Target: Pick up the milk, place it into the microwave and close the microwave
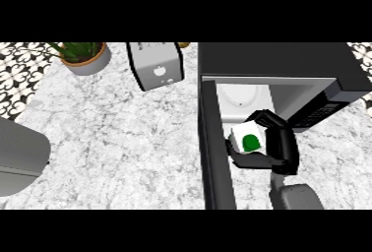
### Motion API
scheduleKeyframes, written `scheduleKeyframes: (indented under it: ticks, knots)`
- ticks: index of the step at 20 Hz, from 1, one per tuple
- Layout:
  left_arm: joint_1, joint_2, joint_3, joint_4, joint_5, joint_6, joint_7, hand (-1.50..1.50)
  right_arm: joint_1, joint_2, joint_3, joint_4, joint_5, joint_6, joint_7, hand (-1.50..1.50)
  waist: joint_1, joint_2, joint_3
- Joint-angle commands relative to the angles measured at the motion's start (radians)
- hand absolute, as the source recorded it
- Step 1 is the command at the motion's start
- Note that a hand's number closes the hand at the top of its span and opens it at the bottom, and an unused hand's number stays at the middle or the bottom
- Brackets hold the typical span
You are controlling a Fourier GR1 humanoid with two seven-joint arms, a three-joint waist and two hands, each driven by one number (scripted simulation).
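The milk [247, 140] is a white carton with a green mark, held up in front of the microwave's open cavity. My right hand [280, 145] is curled round it, fingers over the top and thumb below. The black microwave [276, 61] stands at the upper right, its white inside [243, 101] showing. Its door [216, 152] is swung open toward me, seen edge-on as a dark bar just left of the carton. My left hand does not show.
A silver toaster [156, 66] stands left of the microwave at the back. A potted plant [83, 55] sits at the far left corner. A large grey rounded shape [18, 157] fills the left edge. Marble counter [123, 142] spreads between them.
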Motion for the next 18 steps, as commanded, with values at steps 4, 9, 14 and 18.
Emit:
scheduleKeyframes:
  ticks: [4,9,14,18]
  knots:
    - [-0.077,0.004,0.014,0.010,0.016,-0.001,0.072,-1.50,-0.231,-0.033,-0.175,0.381,-0.046,0.015,-0.106,1.50,0.001,0.006,0.001]
    - [-0.094,0.009,0.085,0.028,0.049,-0.025,0.077,-1.50,-0.364,-0.055,-0.238,0.614,-0.059,0.054,-0.204,1.50,0.005,0.005,0.001]
    - [-0.071,-0.007,0.073,0.051,0.028,-0.062,0.050,-1.50,-0.528,-0.075,-0.288,0.850,-0.025,0.024,-0.363,1.50,0.026,0.010,0.002]
    - [-0.204,-0.002,0.083,0.126,0.023,-0.031,0.092,-1.50,-0.593,-0.091,-0.300,0.959,0.004,0.003,-0.471,1.50,0.017,0.010,0.001]
